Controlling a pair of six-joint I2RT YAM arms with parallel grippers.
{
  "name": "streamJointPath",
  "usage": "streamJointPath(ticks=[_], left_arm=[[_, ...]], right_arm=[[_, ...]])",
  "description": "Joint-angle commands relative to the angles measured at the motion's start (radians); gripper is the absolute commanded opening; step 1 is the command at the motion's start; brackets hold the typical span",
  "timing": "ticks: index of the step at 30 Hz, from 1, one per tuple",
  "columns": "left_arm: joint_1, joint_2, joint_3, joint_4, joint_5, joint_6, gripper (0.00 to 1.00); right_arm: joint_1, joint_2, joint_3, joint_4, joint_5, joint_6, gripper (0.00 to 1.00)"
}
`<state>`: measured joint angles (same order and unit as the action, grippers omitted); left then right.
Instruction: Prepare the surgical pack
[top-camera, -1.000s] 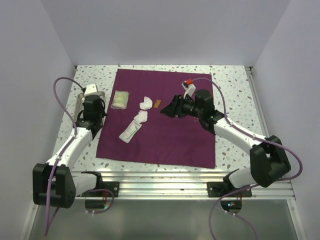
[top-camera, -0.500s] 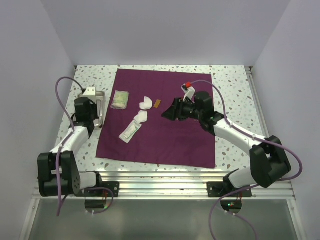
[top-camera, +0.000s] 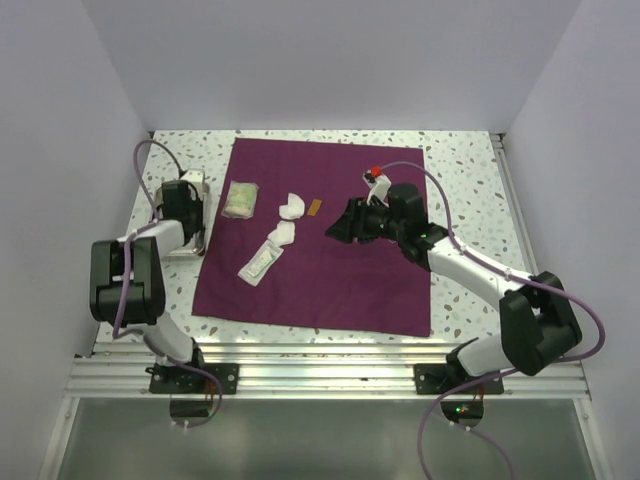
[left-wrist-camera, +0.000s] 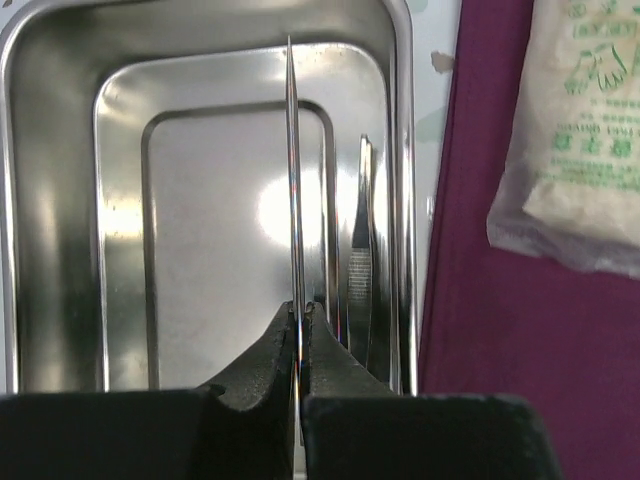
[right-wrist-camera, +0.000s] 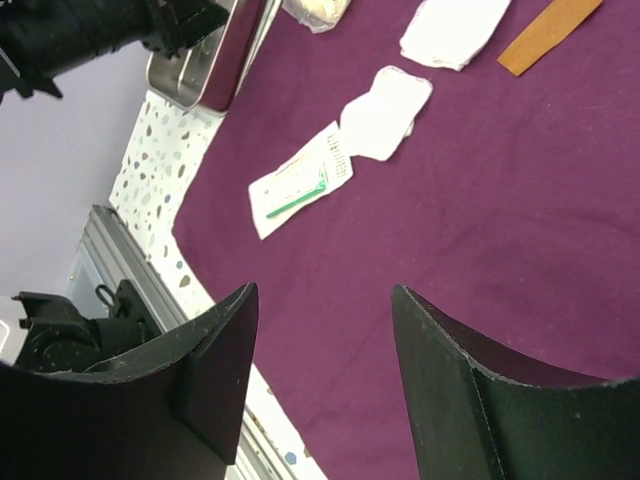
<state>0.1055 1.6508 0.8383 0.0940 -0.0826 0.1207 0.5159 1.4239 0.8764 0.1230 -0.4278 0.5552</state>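
The plum-purple cloth (top-camera: 340, 280) lies spread flat on the table. On its left part lie a greenish glove packet (top-camera: 241, 199), two white gauze pieces (top-camera: 292, 206), an orange strip (top-camera: 314, 207) and a long packet (top-camera: 260, 262). The shiny steel tray (top-camera: 195, 245) sits off the cloth's left edge. My left gripper (left-wrist-camera: 299, 315) is over the tray (left-wrist-camera: 50, 200), shut on a thin metal instrument (left-wrist-camera: 291, 180) held edge-on. A second instrument (left-wrist-camera: 362, 250) lies along the tray's right wall. My right gripper (right-wrist-camera: 325, 300) hangs open over bare cloth (right-wrist-camera: 480, 200), holding nothing.
White walls enclose the speckled table on three sides. An aluminium rail (top-camera: 330, 365) runs along the near edge. In the right wrist view the long packet (right-wrist-camera: 300, 180) and one of the gauze pieces (right-wrist-camera: 385, 110) lie ahead of the fingers, the tray (right-wrist-camera: 200, 80) beyond them.
My left arm has come down, lowering its gripper toward the tray. The right gripper has barely moved.
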Motion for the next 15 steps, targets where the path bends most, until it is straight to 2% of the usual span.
streamJointPath(ticks=[1, 4, 15], left_arm=[[0.010, 0.082, 0.123, -0.049, -0.002, -0.041, 0.00], [0.010, 0.112, 0.148, -0.077, -0.052, -0.087, 0.03], [0.010, 0.127, 0.140, -0.071, 0.050, -0.079, 0.13]], right_arm=[[-0.002, 0.003, 0.052, -0.014, 0.038, -0.031, 0.59], [-0.008, 0.012, 0.075, -0.060, 0.086, -0.054, 0.59], [-0.074, 0.049, 0.085, -0.039, 0.012, 0.003, 0.59]])
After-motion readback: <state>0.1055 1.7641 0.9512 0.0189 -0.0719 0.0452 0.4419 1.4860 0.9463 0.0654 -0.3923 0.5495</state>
